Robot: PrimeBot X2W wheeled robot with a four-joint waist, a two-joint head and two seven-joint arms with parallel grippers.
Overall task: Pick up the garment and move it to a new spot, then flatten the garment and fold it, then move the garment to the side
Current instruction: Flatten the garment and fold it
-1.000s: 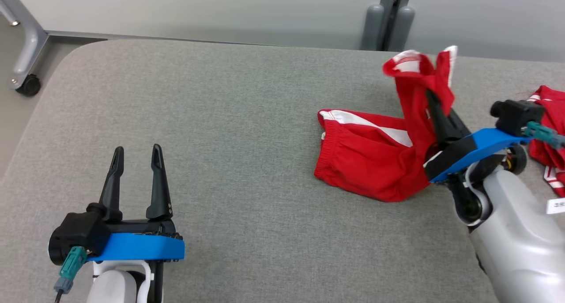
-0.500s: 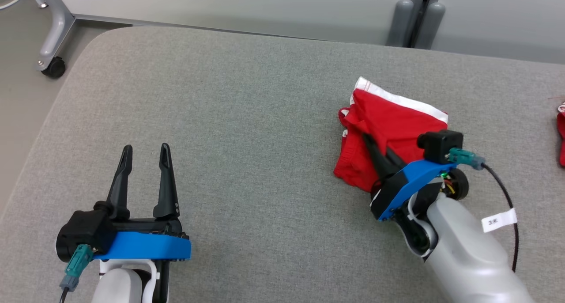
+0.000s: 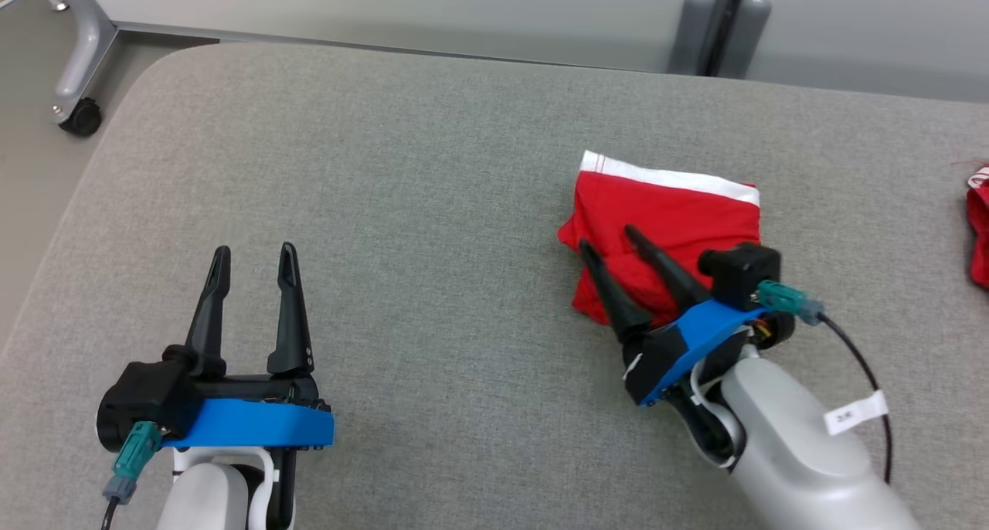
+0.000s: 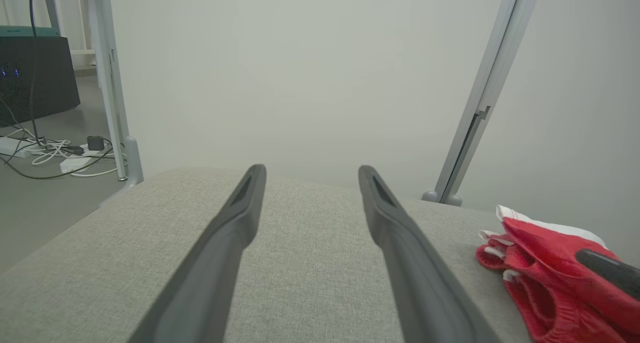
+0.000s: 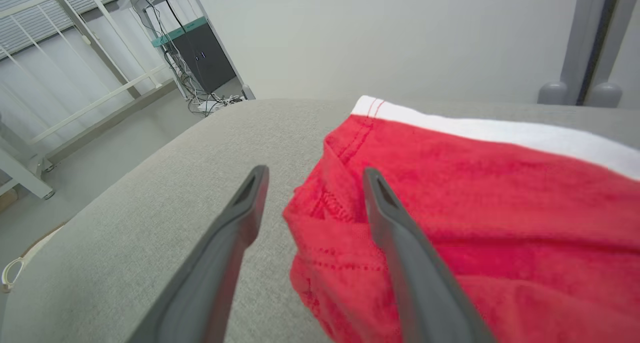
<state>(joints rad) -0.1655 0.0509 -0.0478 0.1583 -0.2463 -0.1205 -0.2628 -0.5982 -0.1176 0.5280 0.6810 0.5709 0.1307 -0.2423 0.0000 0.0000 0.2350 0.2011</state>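
Nearest you on the left, the left gripper [image 3: 255, 249] hovers above the grey padded table [image 3: 433, 167] with its jaws spread wide and nothing between them. Park it there, well apart from the work, unless the cloth needs a second hold.

Further in on the right, the right gripper [image 3: 607, 236] has its jaws parted too and grips nothing. One finger reaches over the near left corner of the garment [image 3: 680, 205], and the other sits just off its left edge above bare table. You cannot tell whether either one touches.

The garment, a pair of red shorts, lies on the right half of the table as a compact, roughly square bundle. The fold looks made, so what remains, as I judge it, is carrying it aside. To do that well, lower the fingers so they straddle the stacked layers at that near left corner, and take every layer in the pinch. The left wrist view shows several loose edges piled on that side, and catching the top one alone would likely peel the fold open. Close firmly, lift only enough to clear the table, and travel slowly.

Beyond the fingers, the white band [image 3: 672, 176] along the far edge lies straight; watch it as your check that the fold holds. At the far right lies another red cloth [image 3: 980, 221]; set the garment down clear of it.
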